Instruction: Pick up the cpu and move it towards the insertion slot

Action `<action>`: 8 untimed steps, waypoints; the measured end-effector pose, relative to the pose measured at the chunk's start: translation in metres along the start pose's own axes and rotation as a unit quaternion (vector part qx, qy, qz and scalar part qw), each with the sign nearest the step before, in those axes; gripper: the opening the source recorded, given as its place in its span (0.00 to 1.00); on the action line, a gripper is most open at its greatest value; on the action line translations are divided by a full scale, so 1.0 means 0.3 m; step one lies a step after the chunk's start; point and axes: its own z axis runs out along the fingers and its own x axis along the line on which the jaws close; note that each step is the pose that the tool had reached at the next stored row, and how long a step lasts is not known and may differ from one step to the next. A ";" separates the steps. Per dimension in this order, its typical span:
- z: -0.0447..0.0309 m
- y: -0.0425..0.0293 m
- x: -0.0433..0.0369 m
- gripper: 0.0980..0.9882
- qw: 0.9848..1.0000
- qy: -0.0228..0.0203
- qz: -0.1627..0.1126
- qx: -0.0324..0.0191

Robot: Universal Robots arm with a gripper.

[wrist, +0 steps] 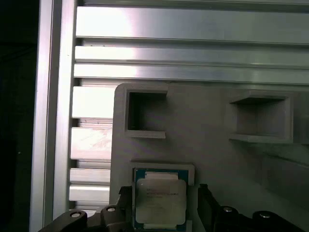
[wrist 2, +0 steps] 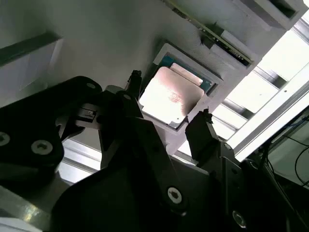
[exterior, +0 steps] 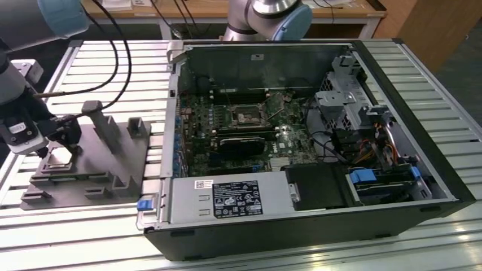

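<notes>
While the cpu point(wrist 2: 169, 94) lies flat in its shallow pocket on the grey tray point(exterior: 124, 165), at the exterior view's lower left, the gripper point(exterior: 58, 151) hangs directly over it with its jaws apart, one on either side of the chip. In both wrist views a thin gap shows between each jaw and the chip's edge, so nothing is clamped and the chip is not yet lifted. The insertion slot point(exterior: 247, 117) sits well apart from it. It is on the green circuit board inside the open computer case point(exterior: 444, 186), near the middle of the exterior view, and the case wall stands between tray and slot.

The likeliest trouble, as I judge it, is an uneven squeeze. If one jaw meets the chip first, it could shove the thin part against the pocket's raised rim and tip it. A grip on such narrow edges may also slip, dropping the chip onto the slatted worktop point(exterior: 90, 240) or snagging it on the tray's upright posts.
</notes>
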 end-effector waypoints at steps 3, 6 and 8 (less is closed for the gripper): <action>-0.021 0.001 0.000 0.62 1.000 0.000 0.000 0.000; -0.033 0.001 0.000 0.62 1.000 0.000 0.000 0.000; -0.034 0.001 0.000 0.62 1.000 0.000 0.000 0.000</action>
